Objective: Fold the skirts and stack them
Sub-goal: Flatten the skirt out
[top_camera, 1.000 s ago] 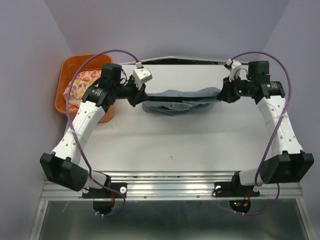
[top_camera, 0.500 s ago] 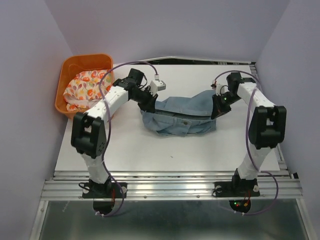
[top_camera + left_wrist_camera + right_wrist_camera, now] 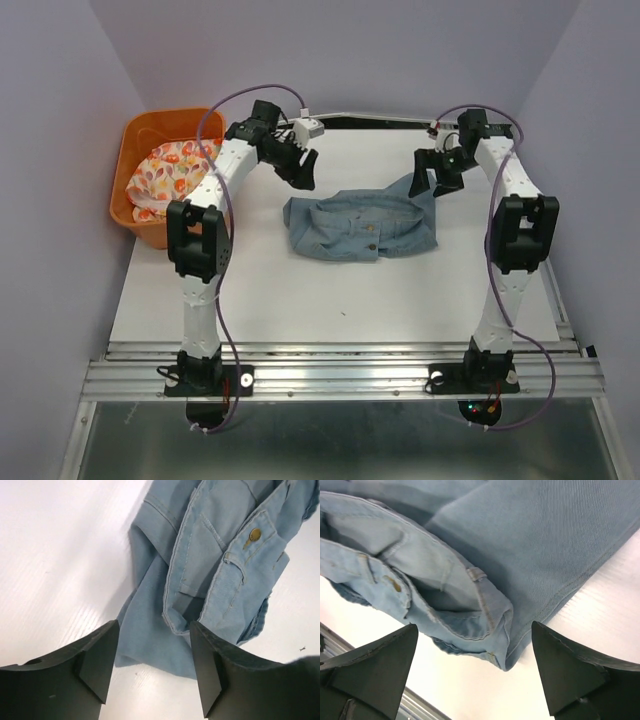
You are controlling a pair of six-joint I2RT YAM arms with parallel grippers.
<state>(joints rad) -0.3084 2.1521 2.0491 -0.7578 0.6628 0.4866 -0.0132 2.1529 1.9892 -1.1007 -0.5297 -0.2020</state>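
The crumpled light blue denim skirt (image 3: pixel 362 225) lies below and between the left gripper (image 3: pixel 303 172) and right gripper (image 3: pixel 428 183), both spread empty, seemingly set down for folding.

Both jaws, previously closed on the far corners of the denim skirt (image 3: pixel 362 225), now stand apart and hold nothing.

- The left gripper (image 3: pixel 303 168) is released from the left corner and sits clear of the cloth, just beyond the skirt's far left edge.
- The right gripper (image 3: pixel 432 180) is released from the right corner and hangs over the far right edge.
- The skirt is no longer stretched as a narrow band between the grippers. It lies slack on the table (image 3: pixel 300 290) and reaches further toward the near side.
- Both arms, first spread low toward the near corners, now stand upright with their elbows drawn inward.
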